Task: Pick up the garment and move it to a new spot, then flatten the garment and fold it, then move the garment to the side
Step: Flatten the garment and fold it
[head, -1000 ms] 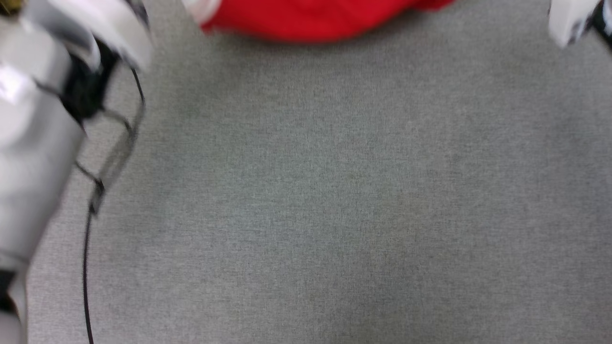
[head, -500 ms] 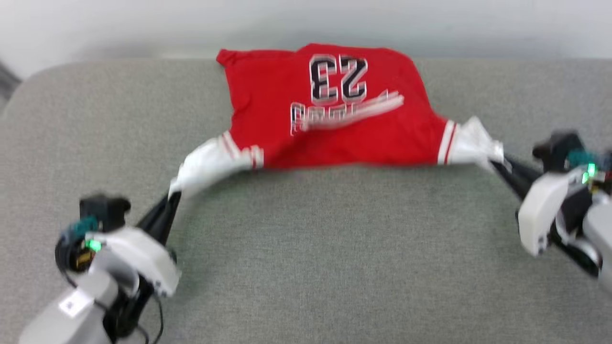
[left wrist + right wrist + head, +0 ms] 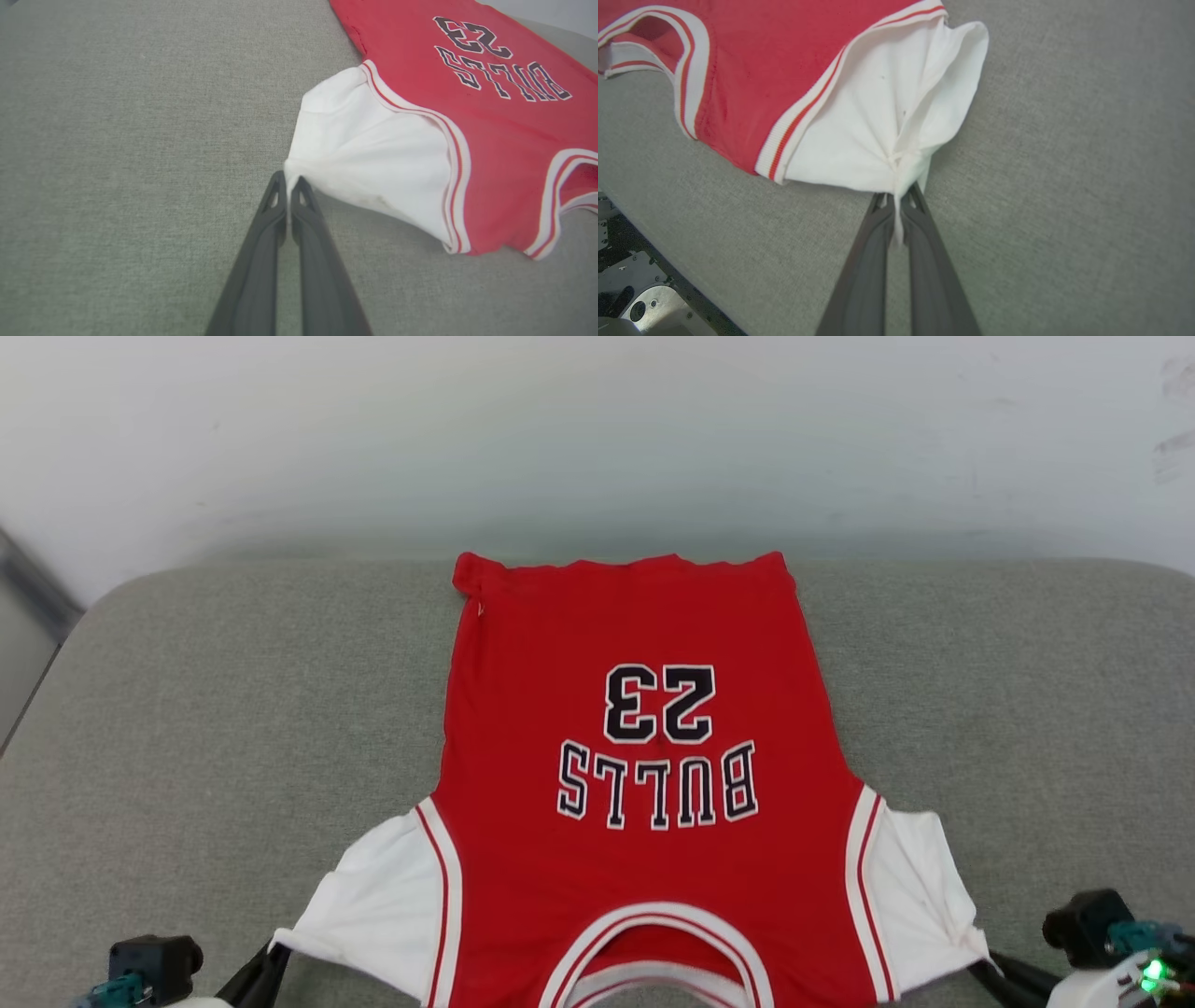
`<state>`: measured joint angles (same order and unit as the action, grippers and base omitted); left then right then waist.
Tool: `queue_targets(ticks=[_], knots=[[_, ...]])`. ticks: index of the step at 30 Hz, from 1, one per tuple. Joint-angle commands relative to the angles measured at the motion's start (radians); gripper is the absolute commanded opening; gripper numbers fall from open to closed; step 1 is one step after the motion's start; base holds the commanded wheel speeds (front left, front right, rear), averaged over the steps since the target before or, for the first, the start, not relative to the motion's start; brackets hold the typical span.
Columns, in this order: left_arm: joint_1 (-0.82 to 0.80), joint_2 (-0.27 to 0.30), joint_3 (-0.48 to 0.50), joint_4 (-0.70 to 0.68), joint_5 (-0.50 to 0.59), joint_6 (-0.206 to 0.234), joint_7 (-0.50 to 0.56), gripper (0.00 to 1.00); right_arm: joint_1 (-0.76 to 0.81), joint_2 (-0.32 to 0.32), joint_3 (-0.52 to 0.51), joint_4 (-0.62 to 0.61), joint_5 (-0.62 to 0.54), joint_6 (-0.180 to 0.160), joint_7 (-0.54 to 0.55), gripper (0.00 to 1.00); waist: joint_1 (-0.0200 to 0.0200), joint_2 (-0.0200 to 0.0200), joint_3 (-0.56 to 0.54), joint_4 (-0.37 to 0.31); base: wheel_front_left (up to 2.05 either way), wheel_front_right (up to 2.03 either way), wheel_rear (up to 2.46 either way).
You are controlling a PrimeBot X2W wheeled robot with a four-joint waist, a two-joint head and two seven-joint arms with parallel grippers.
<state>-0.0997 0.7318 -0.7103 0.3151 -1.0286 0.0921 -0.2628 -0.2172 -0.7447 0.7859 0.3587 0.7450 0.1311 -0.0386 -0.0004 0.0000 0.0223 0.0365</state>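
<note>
Head view: the garment (image 3: pixel 644 784) lies spread on the grey surface (image 3: pixel 187 709), print upside down and collar nearest the robot. The left end effector (image 3: pixel 278 949) and right end effector (image 3: pixel 980 967) are at its white sleeves.

Left wrist view: the left end effector (image 3: pixel 288 179) pinches a sleeve tip.

Right wrist view: the right end effector (image 3: pixel 896 198) clamps the other sleeve's bunched tip.
</note>
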Motion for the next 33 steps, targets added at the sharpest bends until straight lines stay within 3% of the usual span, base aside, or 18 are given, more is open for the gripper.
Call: queue_targets(ticks=[1,8,13,14,15,16,22,26,30,33], knots=[[0.014,0.012,0.009,-0.005,-0.003,0.009,-0.003,0.0,0.03,-0.009,-0.014,-0.012,-0.007,-0.001,0.011,0.0,0.0004,0.0,-0.009,-0.006,0.0,0.0,0.0],[0.139,0.043,0.051,-0.06,-0.012,0.052,-0.003,0.0,0.275,-0.023,-0.166,-0.173,-0.02,-0.001,0.129,0.0,0.0004,0.0,-0.02,-0.013,0.0,0.0,0.0],[0.167,0.026,0.063,-0.105,-0.002,0.067,-0.003,0.0,0.364,-0.012,-0.28,-0.249,-0.039,-0.001,0.231,0.0,0.0004,0.0,-0.008,-0.012,0.0,0.0,0.0],[0.165,0.023,0.063,-0.111,0.003,0.069,-0.003,0.0,0.368,-0.007,-0.303,-0.262,-0.049,-0.001,0.245,0.21,0.0004,0.0,-0.004,-0.01,0.0,0.0,0.0],[0.161,0.021,0.063,-0.119,0.009,0.069,-0.003,0.0,0.369,-0.002,-0.329,-0.275,-0.062,-0.001,0.258,0.84,0.0004,0.0,0.002,-0.008,0.0,0.0,0.0],[0.153,0.018,0.066,-0.129,0.018,0.072,-0.003,0.0,0.368,0.004,-0.354,-0.29,-0.072,-0.001,0.271,1.0,0.0004,0.0,0.008,-0.005,0.0,0.0,0.0],[0.113,0.01,0.079,-0.202,0.067,0.089,-0.003,0.0,0.277,0.005,-0.545,-0.429,-0.14,-0.001,0.313,1.0,0.0004,0.0,0.062,0.027,0.0,0.0,0.0],[0.075,0.01,0.081,-0.264,0.11,0.105,-0.003,0.0,0.13,-0.007,-0.67,-0.5,-0.168,-0.001,0.354,1.0,0.0004,0.0,0.128,0.061,0.0,0.0,0.0],[0.027,-0.005,0.072,-0.317,0.151,0.119,-0.003,0.0,-0.085,-0.025,-0.71,-0.511,-0.151,-0.001,0.456,1.0,0.0004,0.0,0.21,0.101,0.0,0.0,0.0],[-0.014,-0.021,0.062,-0.346,0.178,0.116,-0.003,0.0,-0.242,-0.044,-0.661,-0.472,-0.128,-0.001,0.602,1.0,0.0004,0.0,0.276,0.135,0.0,0.0,0.0]])
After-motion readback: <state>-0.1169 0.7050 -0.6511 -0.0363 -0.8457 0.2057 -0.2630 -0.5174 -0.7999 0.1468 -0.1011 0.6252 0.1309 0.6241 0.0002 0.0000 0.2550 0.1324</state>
